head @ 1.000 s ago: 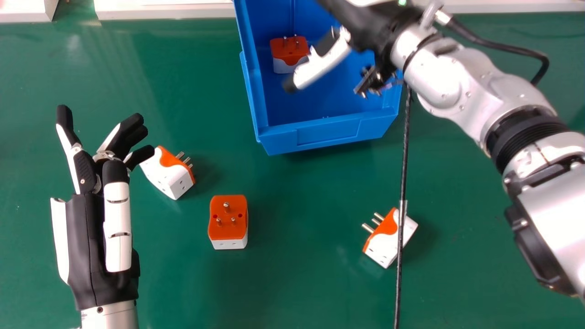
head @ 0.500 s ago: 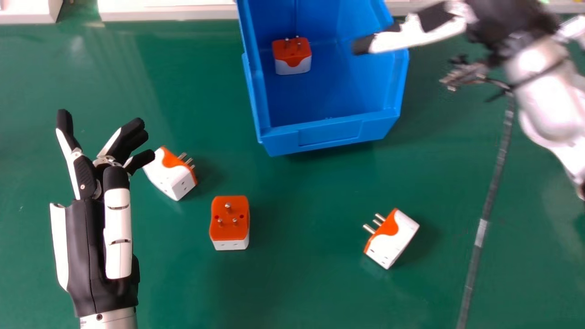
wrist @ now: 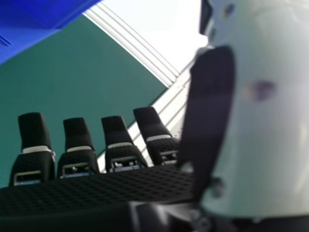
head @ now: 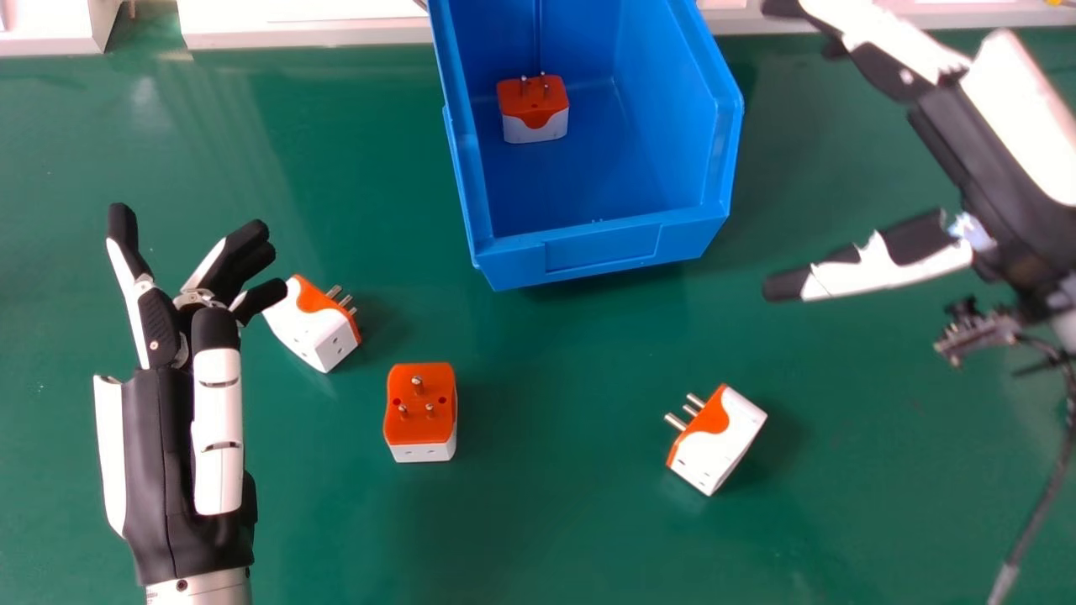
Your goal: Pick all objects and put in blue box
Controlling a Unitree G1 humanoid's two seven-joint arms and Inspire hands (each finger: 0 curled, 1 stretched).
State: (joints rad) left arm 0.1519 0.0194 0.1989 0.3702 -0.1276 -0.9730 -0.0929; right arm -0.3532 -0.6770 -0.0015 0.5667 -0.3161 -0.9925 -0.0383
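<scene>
The left hand [head: 160, 470] is to the left of the blue box [head: 601, 250], the right hand [head: 1000, 193] to its right, both with fingers extended.

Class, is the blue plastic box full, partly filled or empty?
Partly filled: one orange-and-white plug adapter sits inside the blue plastic box, with room to spare beside it.

Box [head: 601, 250] open above, rim [head: 597, 229] around — adapter [head: 535, 109] inside

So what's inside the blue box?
One orange-and-white plug adapter sits in the blue box, prongs up, nearer its left wall. The floor beneath it is covered, and the far end lies beyond the head view's edge.
</scene>
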